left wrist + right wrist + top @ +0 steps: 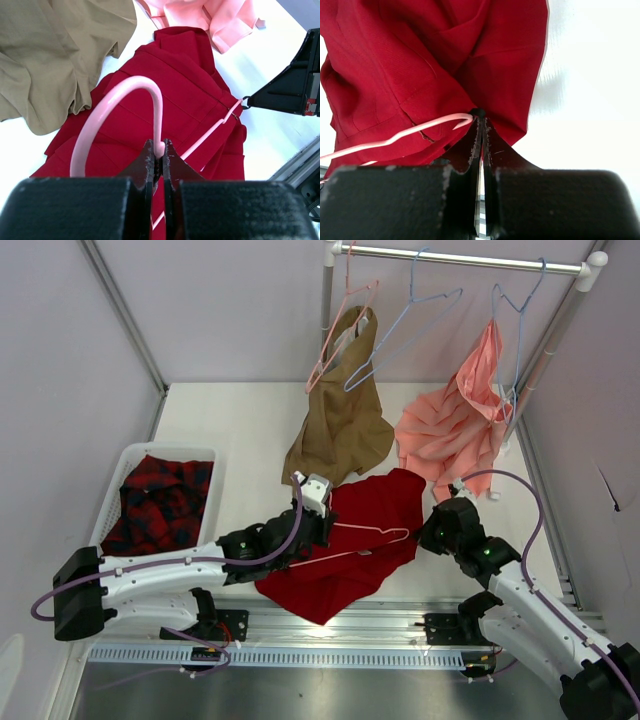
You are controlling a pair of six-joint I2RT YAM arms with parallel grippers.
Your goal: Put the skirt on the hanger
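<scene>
The deep-red skirt [365, 505] lies crumpled on the white table in front of the arms; it also shows in the left wrist view [185, 95] and the right wrist view [420, 60]. The pale-pink hanger [375, 530] lies across it. My left gripper [322, 525] is shut on the base of the hanger's hook [135, 85], at the skirt's left side. My right gripper [425, 535] is shut on a thin black loop at the skirt's right edge, right beside the hanger's far tip [462, 118]. In the left wrist view the right gripper [292, 85] pinches the loop there.
A white basket [165, 448] at left holds a red-and-black plaid garment [160, 502]. At the back a rail [460, 258] carries a tan garment [340, 430] on another pink hanger, light-blue hangers [400, 330] and a salmon-pink garment [450, 420] draping onto the table.
</scene>
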